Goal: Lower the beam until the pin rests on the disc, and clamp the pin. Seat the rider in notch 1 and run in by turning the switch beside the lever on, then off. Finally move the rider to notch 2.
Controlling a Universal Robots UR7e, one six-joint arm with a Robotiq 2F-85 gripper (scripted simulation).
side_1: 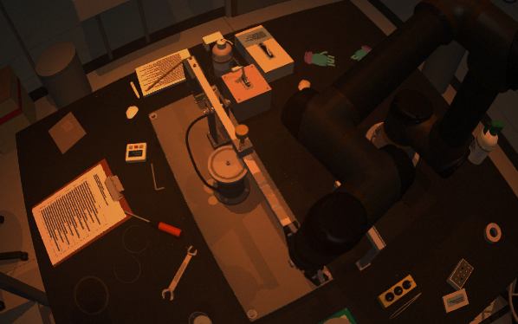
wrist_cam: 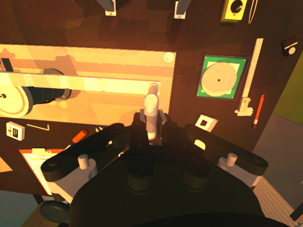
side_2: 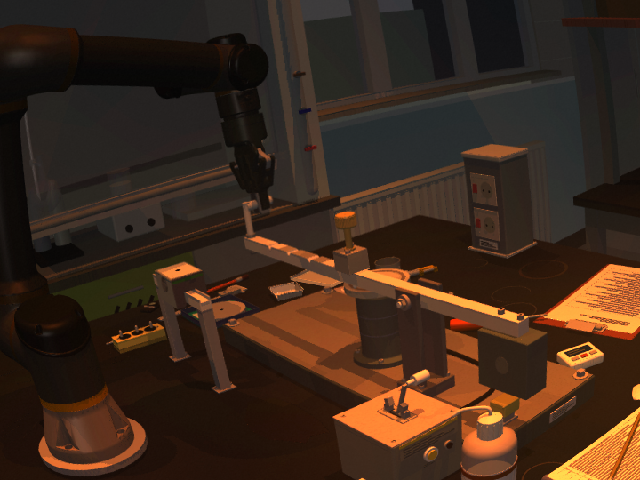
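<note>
On the long base plate (side_1: 225, 203) the pale beam (side_2: 384, 283) pivots on a post and slopes up toward its free end, where a white upright handle (side_2: 249, 216) rises. My gripper (side_2: 260, 200) is closed with its fingers on that handle (wrist_cam: 151, 111), seen from the wrist camera between the fingertips (wrist_cam: 152, 134). The pin holder with its brass knob (side_2: 346, 224) sits on the beam above the disc (side_1: 227, 162) on its dark drum. The notches (side_2: 299, 253) lie between knob and handle. The switch box with its lever (side_2: 397, 400) stands at the pivot end. I cannot make out the rider.
A clipboard (side_1: 78, 212) lies left of the plate, with a screwdriver (side_1: 162, 226), wrench (side_1: 178, 273) and timer (side_1: 136, 152) nearby. Two white stands (side_2: 195, 315) rise beside the plate's free end. A spare disc on a green mat (wrist_cam: 219, 78) lies beyond it.
</note>
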